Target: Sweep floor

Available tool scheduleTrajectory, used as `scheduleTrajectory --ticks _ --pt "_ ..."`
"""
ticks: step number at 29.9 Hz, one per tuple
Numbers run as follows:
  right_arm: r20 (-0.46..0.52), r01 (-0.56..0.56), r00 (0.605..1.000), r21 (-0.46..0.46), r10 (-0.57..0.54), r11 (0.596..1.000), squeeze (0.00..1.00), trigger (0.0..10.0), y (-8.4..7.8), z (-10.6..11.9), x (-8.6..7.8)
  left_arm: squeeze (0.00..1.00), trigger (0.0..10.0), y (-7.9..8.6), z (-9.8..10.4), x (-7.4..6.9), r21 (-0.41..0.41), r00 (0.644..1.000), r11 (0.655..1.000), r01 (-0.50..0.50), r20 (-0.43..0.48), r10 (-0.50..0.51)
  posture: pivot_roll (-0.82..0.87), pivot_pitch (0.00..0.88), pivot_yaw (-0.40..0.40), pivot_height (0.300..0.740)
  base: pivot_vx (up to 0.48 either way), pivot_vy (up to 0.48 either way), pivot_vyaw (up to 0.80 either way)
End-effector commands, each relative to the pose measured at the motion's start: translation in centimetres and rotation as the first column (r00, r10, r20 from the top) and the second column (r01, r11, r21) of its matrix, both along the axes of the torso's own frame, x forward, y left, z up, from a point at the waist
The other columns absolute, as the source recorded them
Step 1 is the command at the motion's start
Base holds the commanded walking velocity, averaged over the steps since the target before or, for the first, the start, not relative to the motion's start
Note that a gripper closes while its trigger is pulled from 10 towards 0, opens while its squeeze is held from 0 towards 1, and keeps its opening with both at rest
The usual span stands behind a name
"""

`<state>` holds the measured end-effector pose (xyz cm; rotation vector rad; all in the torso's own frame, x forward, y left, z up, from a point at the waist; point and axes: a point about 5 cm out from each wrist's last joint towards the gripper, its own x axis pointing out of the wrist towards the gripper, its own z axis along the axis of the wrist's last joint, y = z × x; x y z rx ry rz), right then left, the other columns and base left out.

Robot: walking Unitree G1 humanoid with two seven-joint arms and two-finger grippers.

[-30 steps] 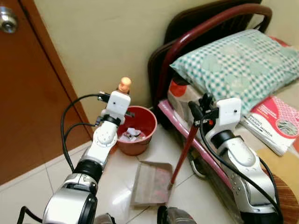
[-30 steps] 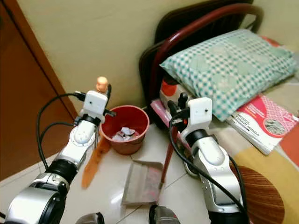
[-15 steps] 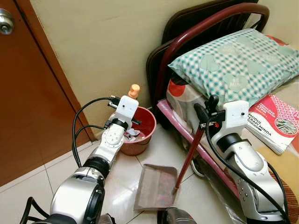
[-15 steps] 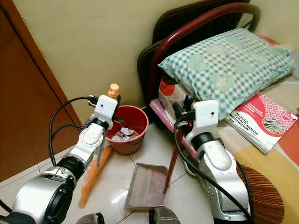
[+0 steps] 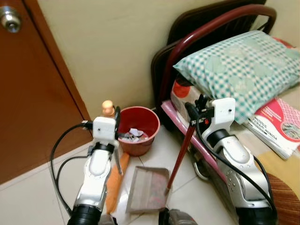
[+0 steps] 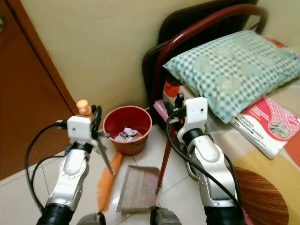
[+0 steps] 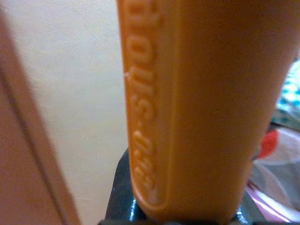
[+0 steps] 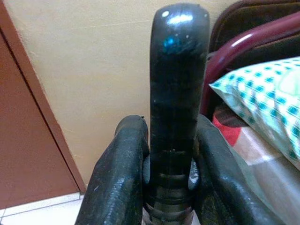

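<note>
two tools flank the dustpan [image 5: 149, 189].
left jaws [image 5: 111, 123] clench the orange brush [image 5: 114, 185] just left of it; right jaws [image 5: 195, 108] grip its upright handle [image 5: 180, 150].

The broom [image 5: 113, 185] was orange, the dustpan [image 5: 146, 190] grey-brown with a dark red handle [image 5: 179, 157]. The bin [image 5: 138, 130] was red, the pillow [image 5: 234, 65] teal-and-white checked, the door [image 5: 33, 93] reddish brown.
</note>
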<state>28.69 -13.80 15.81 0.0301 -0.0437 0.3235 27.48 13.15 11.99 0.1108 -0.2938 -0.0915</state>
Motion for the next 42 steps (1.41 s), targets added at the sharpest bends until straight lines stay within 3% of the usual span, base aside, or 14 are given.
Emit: scheduleTrajectory --ticks 1,6,7,11,14,21,42 --pt "0.026 0.003 1.000 0.003 -0.003 1.000 0.00 10.0 -0.1 0.3 0.2 0.00 10.0 0.6 2.4 -0.4 0.023 0.995 0.999 -0.028 0.095 0.025 0.00 0.087 -0.033 0.740 0.000 0.000 0.00" --pt "0.027 0.006 1.000 0.007 -0.006 1.000 0.00 10.0 -0.1 -0.1 0.6 0.00 10.0 2.7 2.7 -1.9 0.110 0.984 0.983 -0.148 0.116 0.136 0.02 0.056 -0.030 0.740 0.000 0.000 0.00" --pt "0.022 0.013 1.000 0.009 -0.013 1.000 0.00 10.0 -0.3 -0.4 0.5 0.00 10.0 3.6 1.8 -2.6 0.122 0.981 0.975 -0.187 0.066 0.180 0.02 0.045 -0.030 0.740 0.000 0.000 0.00" --pt "-0.010 0.040 0.999 0.000 -0.040 0.999 0.00 10.0 -1.2 -1.8 -0.2 0.00 10.0 4.3 0.5 -3.8 0.120 0.976 0.970 -0.213 -0.017 0.216 0.03 0.014 -0.032 0.740 0.000 0.000 0.00" --pt "-0.037 0.063 0.997 -0.011 -0.063 0.998 0.00 10.0 -2.0 -2.9 -1.1 0.00 10.0 4.5 0.3 -4.2 0.119 0.970 0.965 -0.236 -0.029 0.240 0.03 0.000 -0.032 0.740 0.000 0.000 0.00" --pt "-0.060 0.080 0.995 -0.021 -0.081 0.997 0.00 10.0 -2.7 -4.1 -2.1 0.00 10.0 4.1 1.1 -3.8 0.119 0.974 0.968 -0.221 -0.014 0.225 0.01 0.000 -0.029 0.740 0.000 0.264 0.00" --pt "-0.041 0.079 0.996 -0.024 -0.080 0.997 0.00 10.0 -2.4 -4.1 -1.6 0.00 10.0 5.1 1.3 -2.4 0.134 0.967 0.959 -0.250 -0.009 0.253 0.00 0.000 -0.023 0.740 0.000 0.461 -0.12"
